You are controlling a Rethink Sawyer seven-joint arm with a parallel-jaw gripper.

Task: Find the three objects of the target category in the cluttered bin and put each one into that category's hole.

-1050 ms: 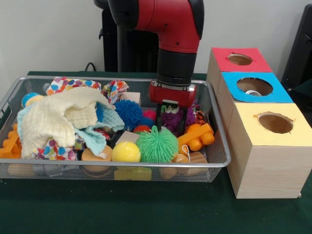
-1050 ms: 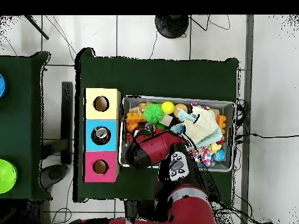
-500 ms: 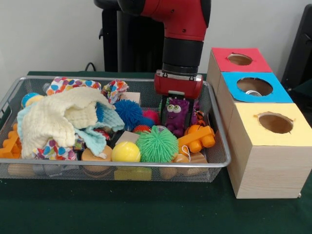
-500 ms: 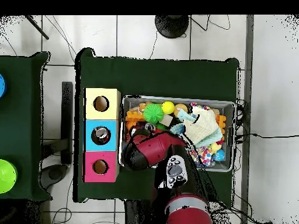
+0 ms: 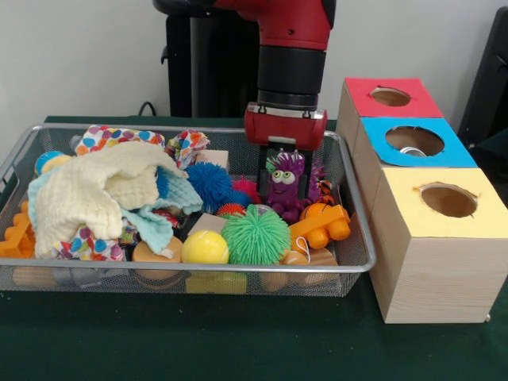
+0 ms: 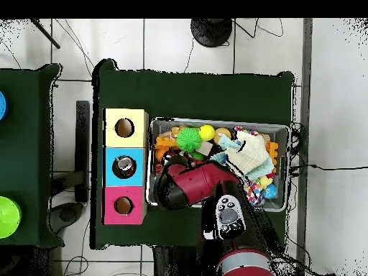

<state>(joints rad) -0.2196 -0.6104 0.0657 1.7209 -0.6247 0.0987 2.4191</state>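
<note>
The claw (image 5: 285, 171) hung over the right part of the wire mesh bin (image 5: 356, 214), its dark fingers clamped on either side of a purple googly-eyed monster toy (image 5: 285, 184). The toy stood upright in the grip, its feet close above the clutter (whether they were touching anything below could not be told). Just right of it lay an orange toy vehicle (image 5: 319, 224), and in front of it a green spiky ball (image 5: 255, 235) with a yellow ball (image 5: 205, 247) beside that. A blue spiky ball (image 5: 209, 182) sat to the left of the monster, and a cream cloth (image 5: 91, 193) was heaped over the left half of the bin.

On the green counter (image 5: 238, 341) to the right of the bin stood three wooden boxes in a row, each with a round hole in its top: the yellow-topped box (image 5: 444, 202) nearest, the blue-topped box (image 5: 417, 143) in the middle and the red-topped box (image 5: 390, 97) farthest. From overhead the red arm (image 6: 194, 185) covered the claw and the toy.
</note>
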